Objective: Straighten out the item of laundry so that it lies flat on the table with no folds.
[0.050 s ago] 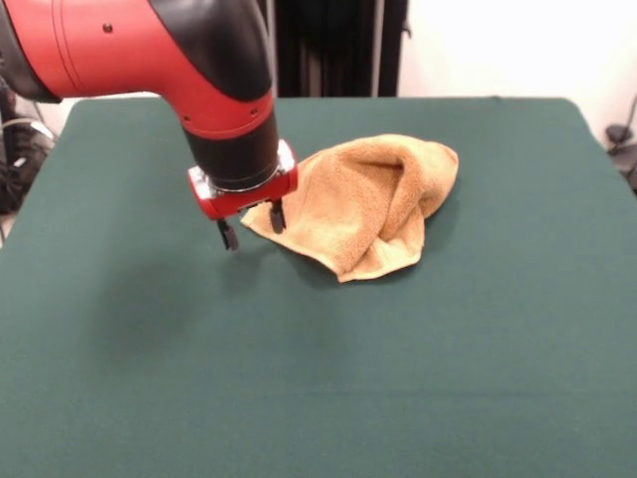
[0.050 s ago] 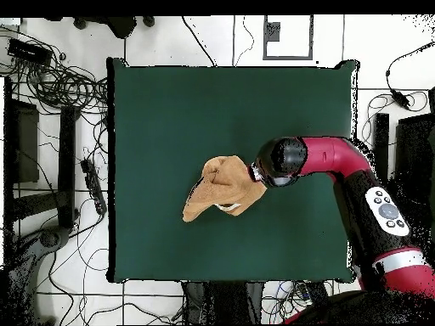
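At centre-left of the front view the pincer (image 1: 252,225) hangs w/ its two black fingers spread apart and nothing between them, so it's released, straddling the left corner of the orange-tan towel (image 1: 363,199); one finger (image 1: 228,235) hovers over bare green counter (image 1: 318,378) just left of the cloth, the other at the towel's edge, touching or nearly so, can't tell which. Towel lies a bit right of centre in the front view, bunched: a rounded hump at upper right, a fold running down its middle, and a pointed flap toward the bottom. Overhead view shows the same heap (image 2: 223,188) near mid-counter w/ the arm's black wrist (image 2: 279,161) just at its right side, so the fingers are hidden there. Judgement: step in hand is grabbing that corner to pull it out. To do it well, prob. drop until the tips press the counter, close on a single layer at the hem only, not the doubled part, then drag low and outward, away from the hump, w/ slow even pull so the fold opens rather than the whole heap sliding. Risk: pinching two layers just moves the bundle.
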